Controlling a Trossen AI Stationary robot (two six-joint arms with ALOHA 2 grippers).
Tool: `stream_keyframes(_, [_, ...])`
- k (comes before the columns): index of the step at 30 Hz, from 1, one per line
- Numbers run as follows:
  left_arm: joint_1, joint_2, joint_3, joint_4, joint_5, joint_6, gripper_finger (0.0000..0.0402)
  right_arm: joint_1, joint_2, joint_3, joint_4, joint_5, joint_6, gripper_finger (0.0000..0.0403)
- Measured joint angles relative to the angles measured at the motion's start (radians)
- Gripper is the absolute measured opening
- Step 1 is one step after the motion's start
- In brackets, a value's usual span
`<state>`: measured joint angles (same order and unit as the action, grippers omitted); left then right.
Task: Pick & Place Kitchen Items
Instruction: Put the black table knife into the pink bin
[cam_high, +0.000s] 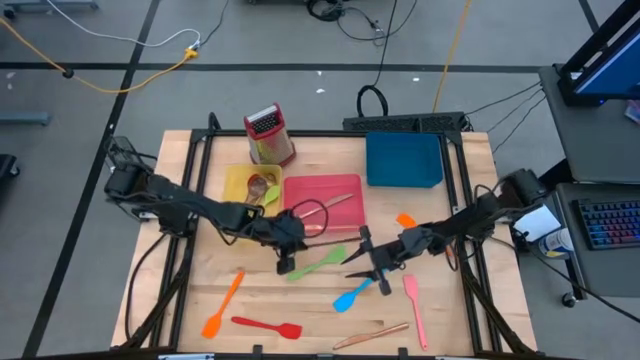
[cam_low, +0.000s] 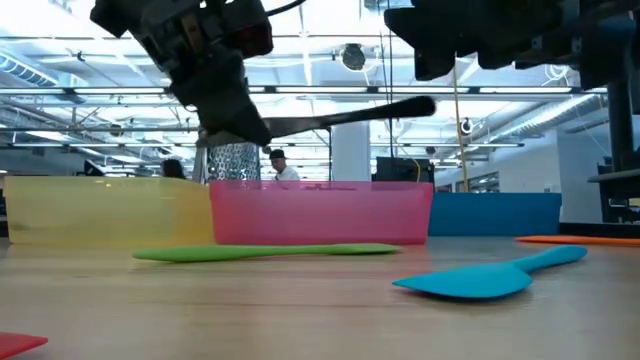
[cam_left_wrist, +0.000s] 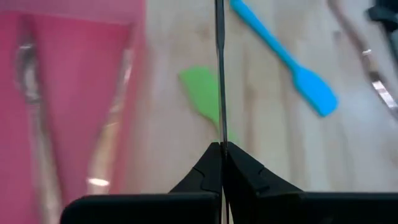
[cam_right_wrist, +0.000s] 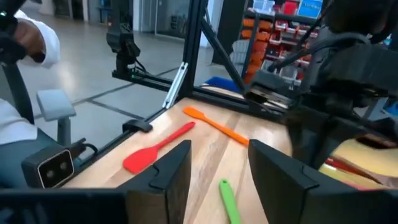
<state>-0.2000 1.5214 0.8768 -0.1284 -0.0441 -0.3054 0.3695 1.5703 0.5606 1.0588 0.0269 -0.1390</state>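
Note:
My left gripper (cam_high: 288, 262) hangs over the table's middle, just near of the pink tray (cam_high: 325, 182), shut on a slim dark metal utensil (cam_low: 345, 114). My right gripper (cam_right_wrist: 217, 168) stands open and raised to its right, with nothing between its fingers. Flat on the wood below lie a green spatula (cam_high: 318, 263), a blue spatula (cam_high: 352, 296), a pink spatula (cam_high: 413, 310), a red spatula (cam_high: 268, 327), an orange spatula (cam_high: 222, 305) and a copper-coloured piece (cam_high: 370, 335). More cutlery (cam_high: 322, 212) lies in the pink tray. My left gripper pinches one end of the dark metal utensil (cam_left_wrist: 219, 134) between its two fingertips, the thin strip showing edge-on in the left wrist view. The utensil runs straight on from the fingers. It is lifted clear, about level, above the green spatula and the pink tray's rim.
A yellow tray (cam_high: 240, 180) with utensils in it sits left of the pink one, and a blue tray (cam_high: 404, 160) stands at the far right. A red-topped box grater (cam_high: 268, 135) stands upright at the far edge. Another orange utensil (cam_high: 405, 220) lies by my right arm.

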Motion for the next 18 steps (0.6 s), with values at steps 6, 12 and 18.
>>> stream_keyframes(6, [0.080, -0.041, 0.000, -0.050, -0.043, 0.058, 0.0003, -0.001, -0.012, 0.000, -0.051, -0.002, 0.060, 0.0149])
stream_keyframes(12, [0.196, -0.041, 0.000, -0.061, -0.028, 0.126, 0.0004, -0.001, -0.012, 0.000, -0.076, -0.001, 0.079, 0.0148])
stream_keyframes(18, [0.293, -0.013, 0.000, -0.059, 0.056, 0.270, 0.0008, -0.001, -0.012, 0.000, -0.081, -0.001, 0.076, 0.0145])
